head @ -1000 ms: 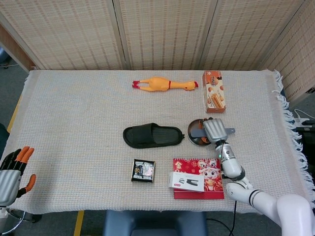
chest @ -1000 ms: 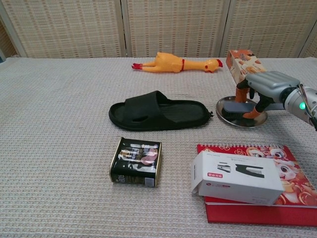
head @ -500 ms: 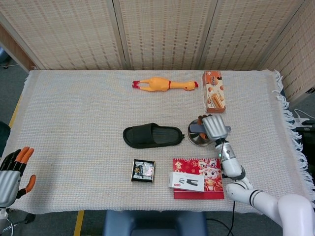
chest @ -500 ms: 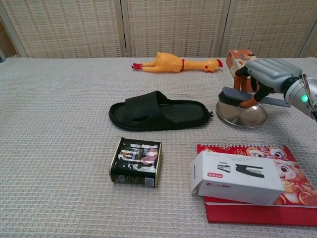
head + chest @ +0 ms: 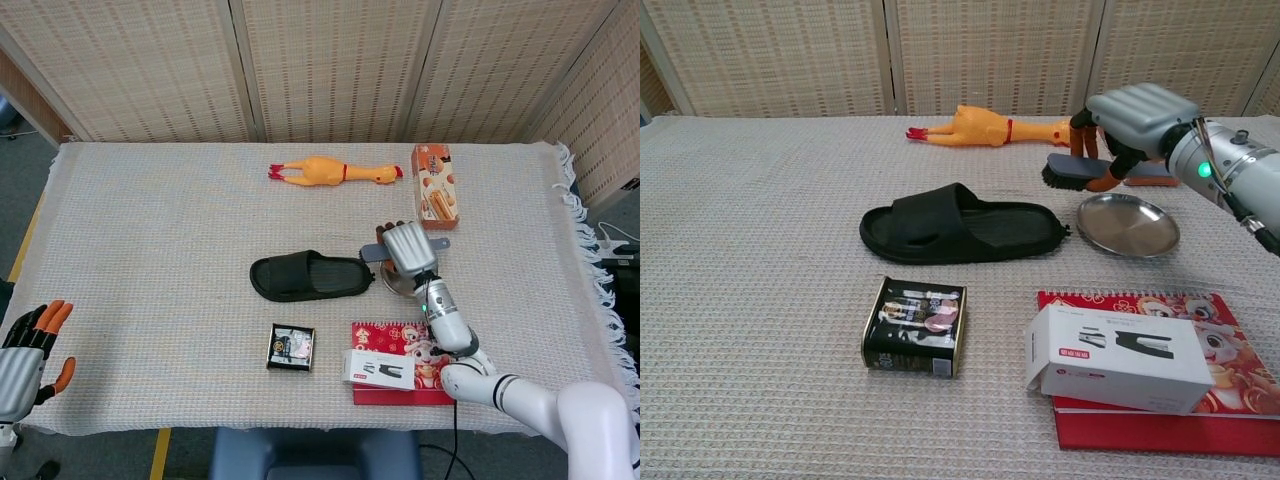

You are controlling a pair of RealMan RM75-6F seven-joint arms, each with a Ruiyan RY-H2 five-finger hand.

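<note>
Brush [image 5: 1072,172] hanging right of centre, above the slipper's [image 5: 960,226] heel end, right hand [image 5: 1132,118] clamping fingers round its handle, steel dish [image 5: 1128,225] sitting below, left hand [image 5: 20,358] idling bottom left, fingers spread, holding nothing.

No wording can be read with certainty anywhere. The white box [image 5: 1118,358] lying on the red calendar [image 5: 1200,400] carries a small red label strip with tiny white print, too small to make out, beside a picture of a black tool. The dark tin [image 5: 913,326] has pale lettering along its top edge, blurred beyond reading. The orange snack box [image 5: 437,186] shows printed characters that stay illegible in the head view.
</note>
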